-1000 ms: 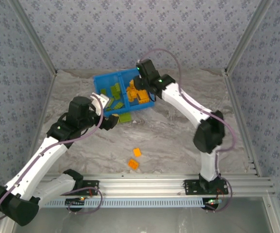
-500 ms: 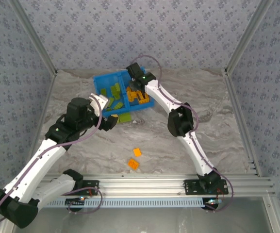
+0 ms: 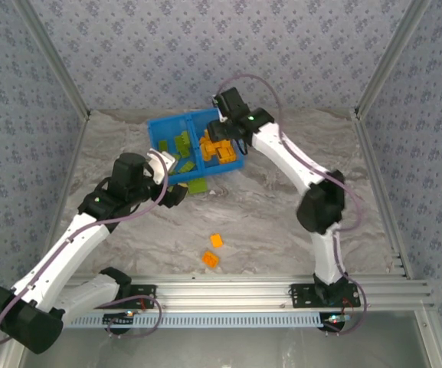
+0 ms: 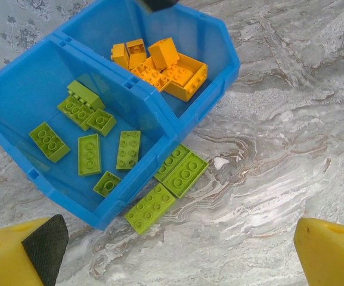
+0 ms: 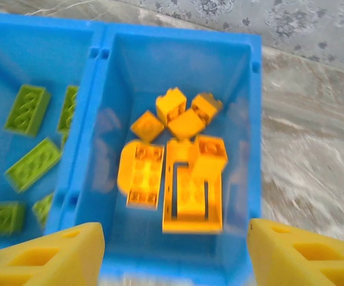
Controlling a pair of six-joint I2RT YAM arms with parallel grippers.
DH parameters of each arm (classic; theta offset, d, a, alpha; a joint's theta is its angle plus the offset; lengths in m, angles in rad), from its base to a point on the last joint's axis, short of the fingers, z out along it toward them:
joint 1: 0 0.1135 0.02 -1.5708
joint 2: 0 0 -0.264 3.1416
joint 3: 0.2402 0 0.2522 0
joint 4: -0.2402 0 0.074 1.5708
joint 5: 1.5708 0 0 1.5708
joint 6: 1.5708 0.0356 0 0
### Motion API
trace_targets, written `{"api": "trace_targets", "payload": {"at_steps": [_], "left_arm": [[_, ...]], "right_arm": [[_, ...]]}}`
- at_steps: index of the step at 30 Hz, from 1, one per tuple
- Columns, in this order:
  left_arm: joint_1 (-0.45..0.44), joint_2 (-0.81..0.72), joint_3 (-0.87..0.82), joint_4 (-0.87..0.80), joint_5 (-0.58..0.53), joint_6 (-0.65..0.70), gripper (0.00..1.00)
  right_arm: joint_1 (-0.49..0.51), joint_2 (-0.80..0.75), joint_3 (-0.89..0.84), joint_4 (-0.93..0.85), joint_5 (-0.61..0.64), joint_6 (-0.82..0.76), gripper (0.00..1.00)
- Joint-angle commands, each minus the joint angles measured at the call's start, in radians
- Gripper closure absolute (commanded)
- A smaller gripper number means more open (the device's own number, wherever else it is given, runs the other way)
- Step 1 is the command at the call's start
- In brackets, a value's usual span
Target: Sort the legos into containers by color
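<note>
Plainly, what matters for our next move is the three stray green legos (image 4: 182, 171) lying on the table (image 4: 279, 131) just outside the blue bin (image 4: 222, 65), touching or nearly touching the front wall of its green compartment (image 4: 22, 104). Seen from the left wrist, they lie ahead of the left gripper (image 4: 180, 247), about midway between the lines of its two fingers. Two sit side by side. The third brick (image 4: 149, 208) is the nearest, and its long axis runs slantwise, roughly along the bin wall, so we judge the wrist would need some turn to close across its short sides. The left gripper is spread as wide as it goes, holding and touching nothing.

The right gripper (image 5: 174, 253) hangs over the orange compartment (image 5: 234, 101), where the orange legos (image 5: 180, 173) lie piled. Its fingers stand well apart with nothing between them. That view is blurred, so we cannot quite say whether they brush the pile, though they look clear of it.

From above, two loose orange bricks (image 3: 216, 240) rest on the open table toward the arm bases, well apart from both grippers. The left arm is the nearer one to the green strays, and we would take those first.
</note>
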Motion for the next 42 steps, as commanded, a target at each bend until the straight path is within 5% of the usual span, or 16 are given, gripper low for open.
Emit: {"api": "trace_targets", "payload": {"at_steps": [1, 9, 17, 26, 34, 42], "left_arm": [[0.011, -0.005, -0.002, 0.001, 0.016, 0.023, 0.01], [0.031, -0.024, -0.017, 0.014, 0.073, 0.049, 0.01], [0.042, -0.011, -0.013, 0.010, 0.093, 0.050, 0.01], [0.043, -0.013, -0.012, 0.005, 0.081, 0.051, 0.01], [0.043, -0.001, -0.011, 0.002, 0.080, 0.050, 0.01], [0.043, 0.001, -0.010, 0.000, 0.081, 0.051, 0.01]], "right_arm": [[0.048, -0.222, -0.228, 0.065, -0.023, 0.040, 0.33], [0.208, -0.476, -0.688, 0.064, -0.073, 0.314, 0.30], [0.355, -0.332, -0.752, 0.070, -0.040, 0.487, 0.20], [0.418, -0.139, -0.728, 0.057, -0.045, 0.492, 0.17], [0.464, -0.076, -0.724, 0.040, -0.087, 0.493, 0.25], [0.471, -0.072, -0.753, 0.037, -0.112, 0.522, 0.55]]}}
